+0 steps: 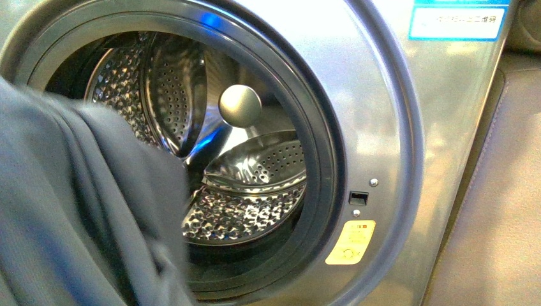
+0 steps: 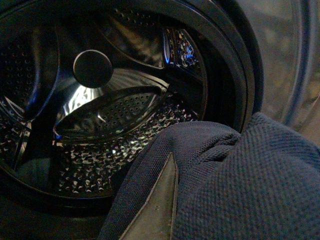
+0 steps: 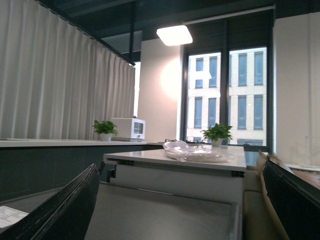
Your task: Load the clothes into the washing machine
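Note:
The silver-grey washing machine [image 1: 395,127] fills the front view, its round porthole open onto the dimpled steel drum [image 1: 255,210] inside a dark gasket. The dark navy clothes [image 1: 76,210] hang at the lower left, in front of the drum mouth's left half. In the left wrist view the clothes [image 2: 260,190] cover my left gripper, which is shut on them just outside the drum [image 2: 110,125]; a grey fingertip [image 2: 157,210] shows between the folds. My right gripper [image 3: 180,200] is open and empty, its dark fingers [image 3: 65,210] wide apart, facing the room away from the machine.
A yellow warning sticker [image 1: 351,242] and door latch slot [image 1: 358,197] sit right of the porthole; a blue-white label [image 1: 456,22] is at top right. The right wrist view shows a grey flat surface [image 3: 160,215], a white counter [image 3: 175,160] with a plastic bag [image 3: 192,150], curtains and windows.

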Controlling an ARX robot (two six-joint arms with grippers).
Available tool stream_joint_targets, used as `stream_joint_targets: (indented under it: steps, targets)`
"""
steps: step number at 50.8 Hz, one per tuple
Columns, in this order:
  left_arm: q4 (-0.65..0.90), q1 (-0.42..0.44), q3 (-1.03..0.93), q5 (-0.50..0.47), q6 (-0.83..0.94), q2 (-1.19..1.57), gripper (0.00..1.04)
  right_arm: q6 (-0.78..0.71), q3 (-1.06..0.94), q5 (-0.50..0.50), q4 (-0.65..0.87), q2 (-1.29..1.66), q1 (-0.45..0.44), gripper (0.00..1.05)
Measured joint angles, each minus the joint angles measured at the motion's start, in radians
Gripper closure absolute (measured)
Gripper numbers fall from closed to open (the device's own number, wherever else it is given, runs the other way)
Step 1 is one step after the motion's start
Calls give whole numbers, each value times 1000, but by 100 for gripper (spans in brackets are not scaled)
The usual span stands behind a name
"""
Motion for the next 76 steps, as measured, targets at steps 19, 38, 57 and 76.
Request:
stream_joint_targets:
  steps: [19,38,57,76]
  targets:
    - [99,-70,-9,-57,-1,101,98,124,-494,-27,-18,-306,-173,8]
    - [142,-139,-2,-116,15,193,98,257,-981,87,-58,-581,-155,8]
    - [174,-156,120,-178,41,349,98,114,-1301,230,-85,-740,-91,50]
    - [203,-161,296,-247,51,623,98,92,-1481,19,-56,-893,-278,102]
